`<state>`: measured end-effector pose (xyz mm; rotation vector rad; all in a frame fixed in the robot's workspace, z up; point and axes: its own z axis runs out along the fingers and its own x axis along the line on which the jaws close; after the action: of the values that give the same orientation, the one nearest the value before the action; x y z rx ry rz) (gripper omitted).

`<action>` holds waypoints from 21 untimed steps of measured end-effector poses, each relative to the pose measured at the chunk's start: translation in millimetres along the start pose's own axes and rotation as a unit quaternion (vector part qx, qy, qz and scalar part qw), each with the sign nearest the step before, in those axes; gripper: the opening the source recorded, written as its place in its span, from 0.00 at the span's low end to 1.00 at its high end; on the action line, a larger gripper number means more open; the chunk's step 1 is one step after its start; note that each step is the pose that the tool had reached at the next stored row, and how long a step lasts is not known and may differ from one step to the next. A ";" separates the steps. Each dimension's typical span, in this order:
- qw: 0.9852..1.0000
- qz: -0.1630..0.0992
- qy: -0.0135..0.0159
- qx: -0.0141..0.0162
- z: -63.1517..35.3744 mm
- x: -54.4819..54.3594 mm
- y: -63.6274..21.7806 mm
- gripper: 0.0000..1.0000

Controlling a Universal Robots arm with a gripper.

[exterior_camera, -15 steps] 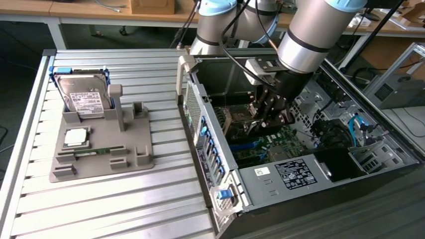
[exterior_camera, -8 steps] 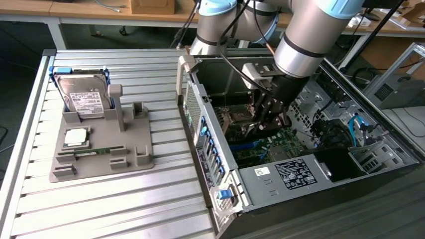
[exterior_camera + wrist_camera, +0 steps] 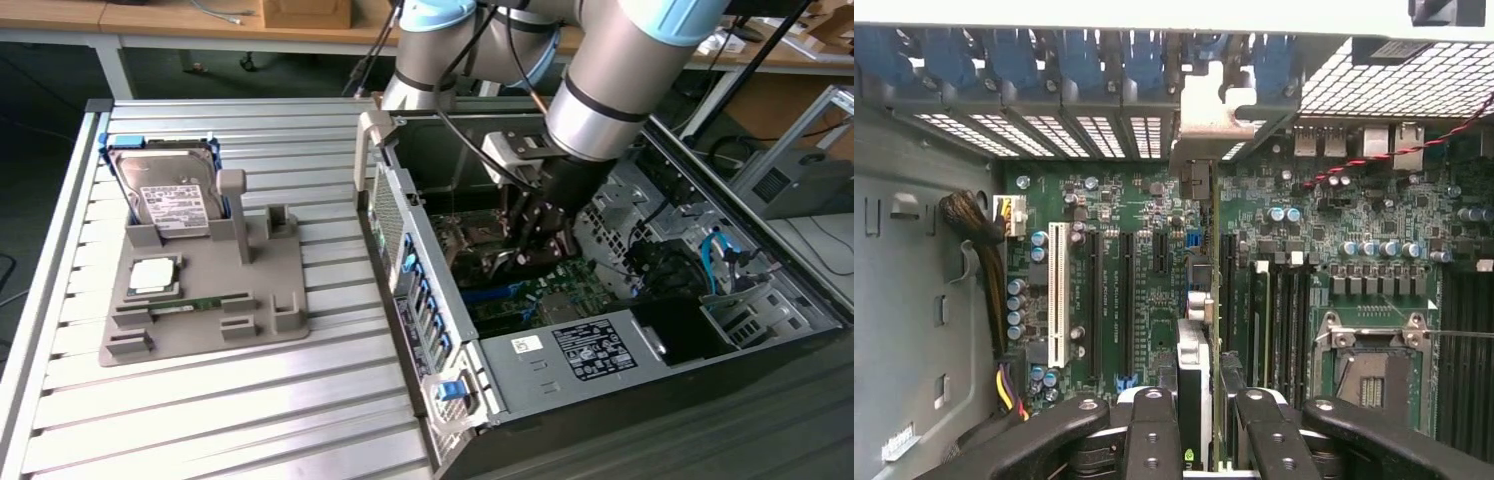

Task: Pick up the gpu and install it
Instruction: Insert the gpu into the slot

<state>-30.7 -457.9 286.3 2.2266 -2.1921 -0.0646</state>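
Observation:
The gpu appears edge-on as a narrow strip running away from the camera, its silver bracket reaching the case's rear slot openings. My gripper is shut on the gpu, with one black finger on each side of the card. The card stands upright over the green motherboard, in line with a black expansion slot; whether it is seated I cannot tell. In the exterior view the gripper is lowered deep inside the open computer case, and the arm hides the card.
A white slot, black slots, memory slots and the CPU socket flank the card. On the slatted table at the exterior view's left, a grey fixture holds a hard drive, a chip and a green memory stick.

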 end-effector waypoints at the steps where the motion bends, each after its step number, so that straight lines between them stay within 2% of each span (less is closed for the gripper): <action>1: 1.000 0.000 0.000 0.000 0.5 0.0 0.8 0.27; 6: 1.000 0.000 0.000 0.000 3.3 0.0 4.7 0.27; 18: 1.000 0.013 0.000 0.000 7.1 0.0 5.6 0.27; 21: 1.000 0.013 -0.001 0.000 8.9 0.0 8.8 0.27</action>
<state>-39.9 -457.8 277.7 2.1994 -2.2208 -0.0646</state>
